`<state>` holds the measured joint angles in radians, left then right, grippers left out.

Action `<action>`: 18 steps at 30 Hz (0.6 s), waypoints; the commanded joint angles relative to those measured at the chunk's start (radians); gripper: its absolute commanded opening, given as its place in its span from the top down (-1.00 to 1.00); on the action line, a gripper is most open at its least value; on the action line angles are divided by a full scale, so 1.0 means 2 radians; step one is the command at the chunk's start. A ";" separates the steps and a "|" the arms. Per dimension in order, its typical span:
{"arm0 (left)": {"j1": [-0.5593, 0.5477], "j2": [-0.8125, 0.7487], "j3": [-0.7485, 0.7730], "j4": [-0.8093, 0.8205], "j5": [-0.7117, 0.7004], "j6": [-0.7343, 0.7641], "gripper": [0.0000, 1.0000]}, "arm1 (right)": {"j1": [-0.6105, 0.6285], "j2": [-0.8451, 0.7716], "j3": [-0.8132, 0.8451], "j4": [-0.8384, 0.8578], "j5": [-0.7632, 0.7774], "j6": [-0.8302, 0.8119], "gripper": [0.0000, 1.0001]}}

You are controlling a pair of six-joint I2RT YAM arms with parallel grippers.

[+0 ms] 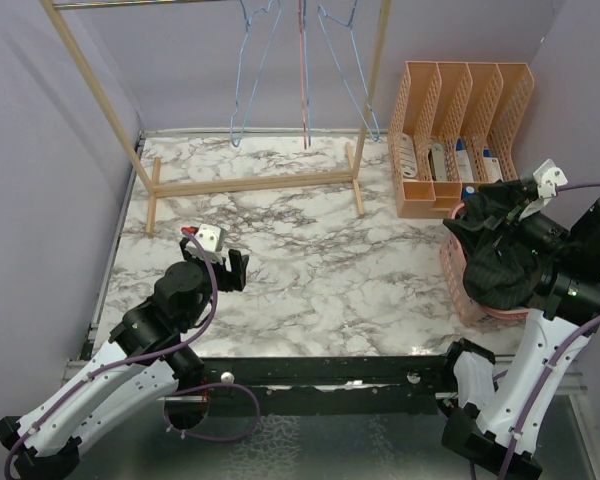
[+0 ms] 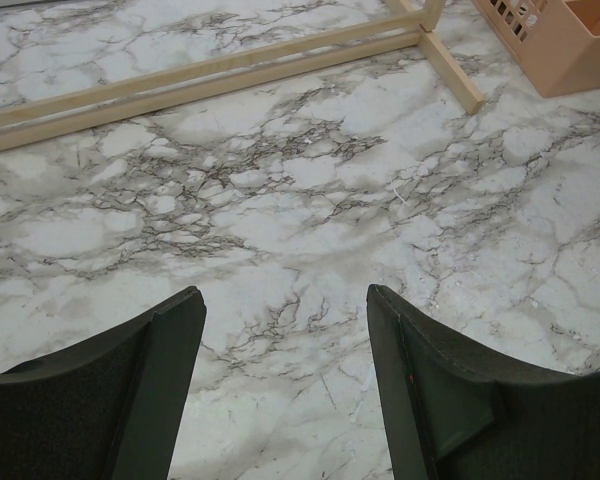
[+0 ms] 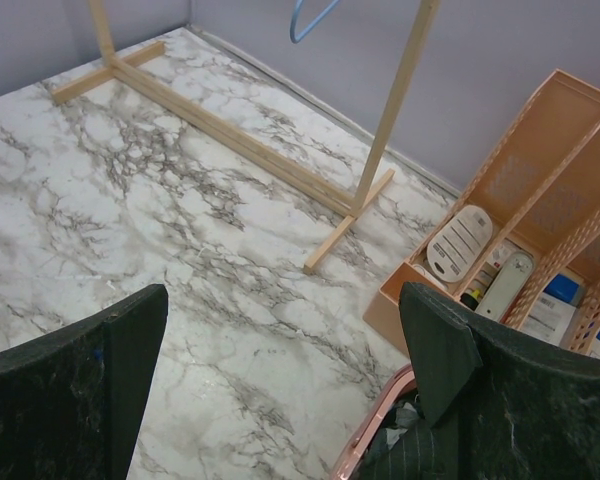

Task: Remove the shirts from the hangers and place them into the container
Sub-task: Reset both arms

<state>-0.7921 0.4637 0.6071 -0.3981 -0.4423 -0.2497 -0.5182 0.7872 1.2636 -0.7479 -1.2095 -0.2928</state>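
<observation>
Two claws, both empty. Left gripper [image 2: 285,300]: jaws apart over the bare marble table [image 1: 310,250], well apart from any cloth. Centre back: hangers [image 1: 302,90] hang bare on the wooden rack [image 1: 250,183]. Right: container [image 1: 458,285] at the table's edge, black pinstripe shirt [image 1: 495,255] heaped on top, bulging above the rim. Right gripper [image 3: 285,300] spread wide just above it, holding nothing. Judgement: cloth light, limp, probably slippery; pinch a bunched fold or the collar, not a single layer.

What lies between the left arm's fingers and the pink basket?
Nothing: only bare marble tabletop separates the left fingers from the basket, as the top view shows.
</observation>
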 commanded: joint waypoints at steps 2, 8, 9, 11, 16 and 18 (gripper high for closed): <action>0.000 0.000 0.000 0.000 0.000 0.000 -0.38 | 0.000 -0.002 0.001 0.001 0.009 -0.003 -0.99; 0.000 0.000 0.000 0.000 0.000 0.000 -0.38 | 0.000 -0.002 0.001 0.001 0.009 -0.003 -0.99; 0.000 0.000 0.000 0.000 0.000 0.000 -0.38 | 0.000 -0.002 0.001 0.001 0.009 -0.003 -0.99; 0.000 0.000 0.000 0.000 0.000 0.000 -0.38 | 0.000 -0.002 0.001 0.001 0.009 -0.003 -0.99; 0.000 0.000 0.000 0.000 0.000 0.000 -0.38 | 0.000 0.000 0.000 0.000 0.000 0.000 -0.99; 0.000 0.000 0.000 0.000 0.000 0.000 -0.38 | 0.000 0.004 -0.001 -0.006 -0.003 -0.005 -0.99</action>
<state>-0.7921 0.4637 0.6071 -0.3981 -0.4423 -0.2497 -0.5182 0.7872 1.2636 -0.7483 -1.2095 -0.2928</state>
